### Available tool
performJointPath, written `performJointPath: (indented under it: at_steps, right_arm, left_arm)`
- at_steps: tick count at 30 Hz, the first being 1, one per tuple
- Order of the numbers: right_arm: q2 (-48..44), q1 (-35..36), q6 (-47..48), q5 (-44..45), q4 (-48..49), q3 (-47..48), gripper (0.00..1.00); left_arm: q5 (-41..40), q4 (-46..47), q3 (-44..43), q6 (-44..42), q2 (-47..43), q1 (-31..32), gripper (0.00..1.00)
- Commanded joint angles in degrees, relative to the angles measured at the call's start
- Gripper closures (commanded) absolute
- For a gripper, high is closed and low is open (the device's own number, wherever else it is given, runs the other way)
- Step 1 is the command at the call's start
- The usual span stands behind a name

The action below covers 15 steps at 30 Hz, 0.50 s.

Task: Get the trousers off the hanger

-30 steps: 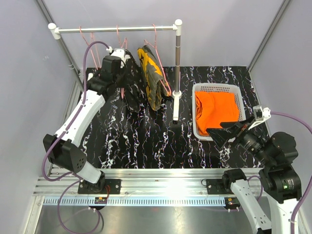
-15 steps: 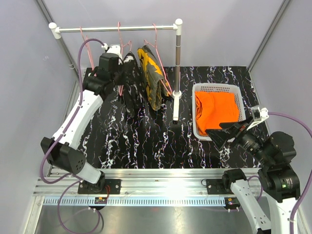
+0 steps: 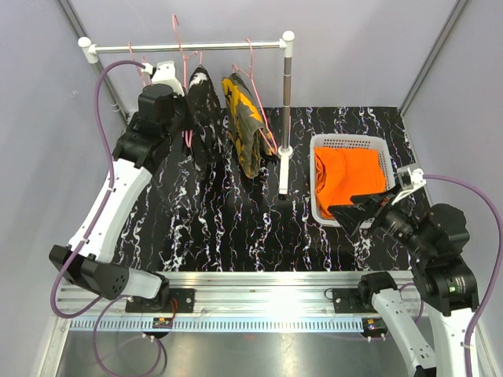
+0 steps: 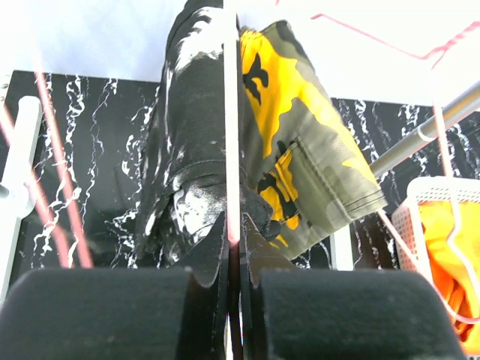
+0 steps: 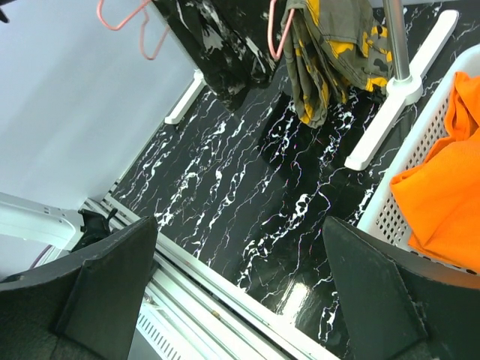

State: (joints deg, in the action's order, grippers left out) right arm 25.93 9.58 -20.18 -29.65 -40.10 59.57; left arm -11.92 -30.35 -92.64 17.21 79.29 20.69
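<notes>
My left gripper [image 3: 181,114] is shut on the thin pink hanger [image 4: 232,150] that carries the black white-specked trousers [image 3: 200,110]. It holds them high, with the hanger hook [image 3: 178,35] up above the rail [image 3: 228,46]. The wrist view shows the wire pinched between my jaws [image 4: 234,225], with the black trousers [image 4: 187,150] just beyond. The camouflage trousers [image 3: 244,126] hang on their own hanger on the rail, close to the right; they also show in the left wrist view [image 4: 307,150]. The orange trousers [image 3: 350,177] lie in the white basket [image 3: 350,141]. My right gripper [image 3: 354,214] is open and empty beside the basket's near corner.
An empty pink hanger [image 3: 143,69] hangs at the rail's left end. The rack's upright post [image 3: 288,102] and white foot [image 3: 284,169] stand between the trousers and the basket. Grey walls close in on the left, back and right. A metal frame runs along the near edge.
My left arm has risen and lifted the hanger with the black trousers, so its hook now stands above the rail. The right arm has barely moved.
</notes>
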Motion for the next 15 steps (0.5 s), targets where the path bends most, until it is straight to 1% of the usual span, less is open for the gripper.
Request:
performJointPath:
  at_steps: [1,4,5,7,8,10,11,12,15]
  right_arm:
    - [2.8,0.0,1.1,-1.2,3.4,0.6,0.01]
    - [6.7,0.0,-0.1,-4.2,4.6,2.4,0.0]
    - [9.7,0.0,-1.3,-5.1,4.8,3.7,0.01]
    - [13.0,0.0,-2.8,-8.6,6.2,5.0,0.01]
    - [15.8,0.0,-4.6,-9.3,7.2,5.9,0.01]
    - [18.3,0.5,-5.7,-10.2,9.9,7.0,0.01]
    - [20.5,1.1,-6.1,-10.2,10.6,8.4,0.01]
    - [21.7,1.9,-6.0,-9.9,11.3,9.3,0.01]
    - [27.4,9.2,-3.6,-5.3,9.8,13.7,0.01]
  left_arm:
    - [-1.1,11.7,-5.6,1.5,-4.6,1.3,1.0]
    - [-3.6,8.7,-6.6,2.6,-6.8,2.9,1.0]
    - [-4.4,7.9,-6.8,3.1,-7.4,3.0,1.0]
    - [-5.7,5.1,-6.2,6.3,-10.0,3.6,1.0]
    - [-5.7,4.1,-6.0,7.4,-11.0,3.7,1.0]
    - [-6.0,2.1,-4.3,10.6,-12.9,4.6,1.0]
    - [-5.9,1.6,-3.7,11.6,-15.2,5.0,1.0]
    - [-6.2,0.7,-3.0,14.0,-16.2,5.7,1.0]
    - [-4.3,-0.2,0.9,17.7,-20.8,7.1,1.0]
